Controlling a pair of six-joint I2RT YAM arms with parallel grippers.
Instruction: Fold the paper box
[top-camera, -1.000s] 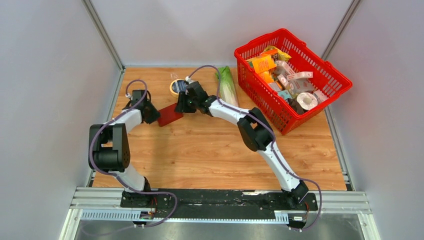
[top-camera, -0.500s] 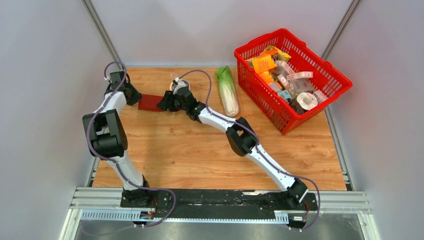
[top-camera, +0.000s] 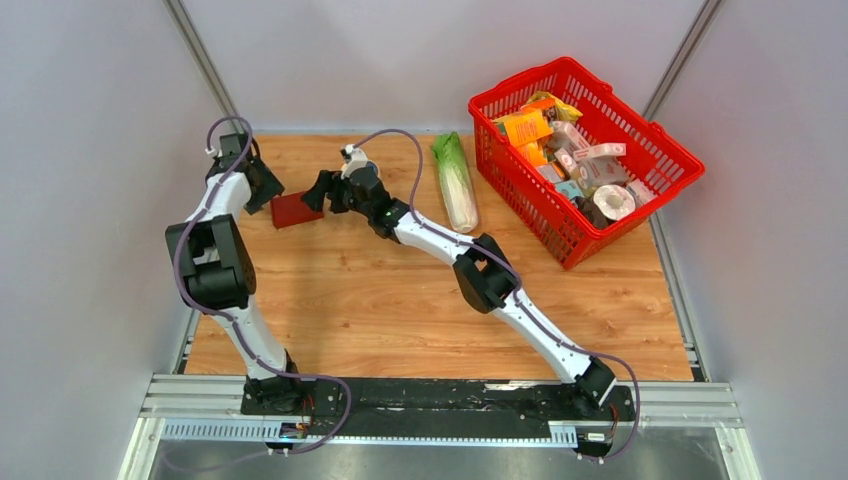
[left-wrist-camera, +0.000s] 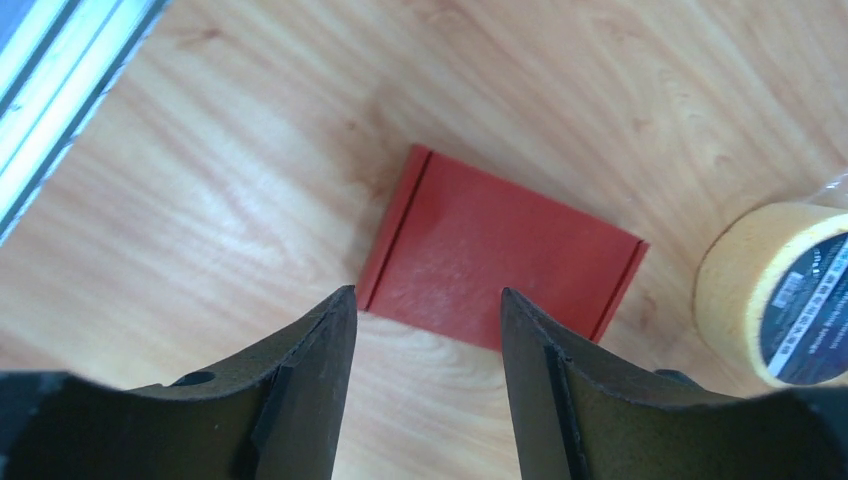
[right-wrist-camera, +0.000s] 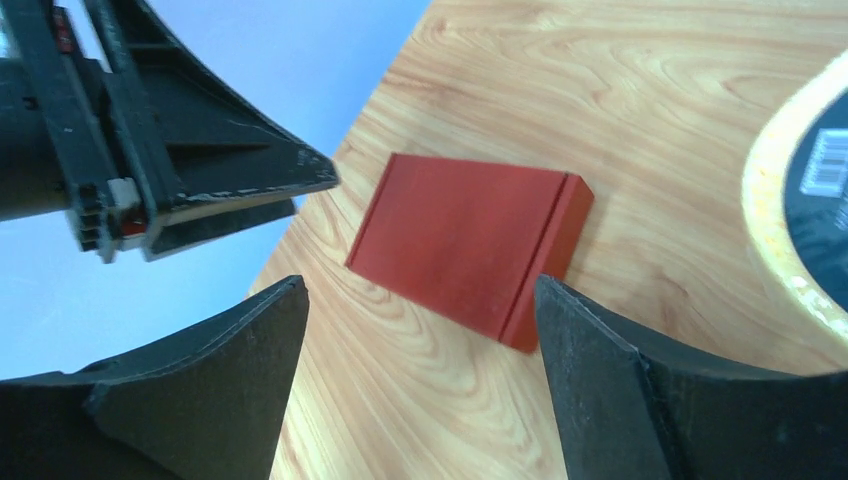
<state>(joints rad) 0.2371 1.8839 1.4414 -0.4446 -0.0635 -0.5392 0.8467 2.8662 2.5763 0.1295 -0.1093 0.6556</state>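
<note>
Now checked against the earlier frames. Saw the small dark-red thin cardboard paper box (top-camera: 296, 210) pinched between both grippers a second back, nearer the middle of the table. Saw it half a second back carried to the far left, gripped at both ends. Found it now let go: lying flat and closed on the far-left part of the light wood-grain table (top-camera: 400, 320), touched by neither gripper.

Recorded the left gripper (top-camera: 270, 192) with jaws part open, holding nothing, just left of the box. Confirmed from the left wrist: sighted the box (left-wrist-camera: 500, 260) past the gap of the left gripper (left-wrist-camera: 425, 300), clear of both black fingers (left-wrist-camera: 300, 400).

Recorded the right gripper (top-camera: 315, 190) wide and likewise empty, just right of the box. Confirmed from the right wrist: sighted the box (right-wrist-camera: 465, 240) beyond the right gripper (right-wrist-camera: 420, 285), with the left gripper's fingers at far left above it.

Noted a cream-yellow masking tape roll (left-wrist-camera: 770, 300) lying flat just right of the box, apart from it.

Surroundings:
- Logged a long pale-green leafy vegetable (top-camera: 455, 185) at far centre.
- Logged a big red plastic mesh basket (top-camera: 525, 195) of packaged goods at far right, tilted at the table's edge.
- Logged plain grey walls (top-camera: 420, 60) on three sides.
- Logged an aluminium rail (top-camera: 440, 400) carrying both arm bases along the near edge.
</note>
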